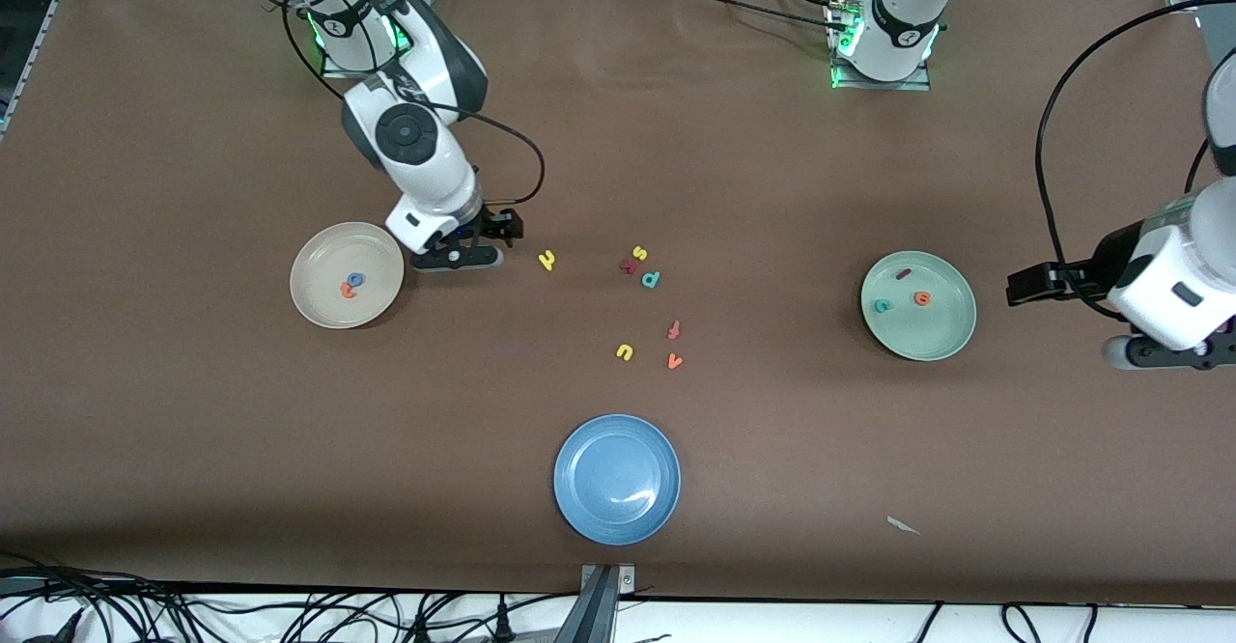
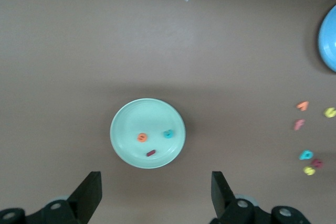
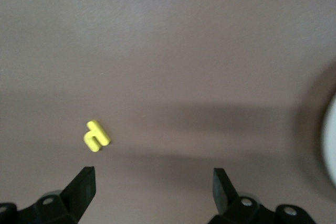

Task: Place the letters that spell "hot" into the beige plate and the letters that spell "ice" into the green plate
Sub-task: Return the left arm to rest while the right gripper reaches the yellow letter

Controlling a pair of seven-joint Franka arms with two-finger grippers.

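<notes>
The beige plate (image 1: 319,257) holds the blue "o" (image 1: 355,279) and the orange "t" (image 1: 347,290). The yellow "h" (image 1: 547,260) (image 3: 96,135) lies on the table beside that plate. My right gripper (image 1: 456,259) (image 3: 155,190) hangs open and empty between the plate's rim and the "h". In the green plate (image 1: 941,329) (image 2: 128,116) lie the dark red "i" (image 1: 904,274) (image 2: 151,153), the teal "c" (image 1: 882,306) (image 2: 168,134) and the orange "e" (image 1: 923,298) (image 2: 142,137). My left gripper (image 1: 1149,353) (image 2: 156,192) is open and empty, off that plate toward the left arm's end.
Loose letters lie mid-table: yellow "s" (image 1: 639,253), a dark red one (image 1: 628,265), teal "p" (image 1: 651,279), a pinkish one (image 1: 674,329), yellow "u" (image 1: 624,351), orange "v" (image 1: 674,361). A blue plate (image 1: 618,477) sits nearer the front camera. A white scrap (image 1: 903,525) lies nearby.
</notes>
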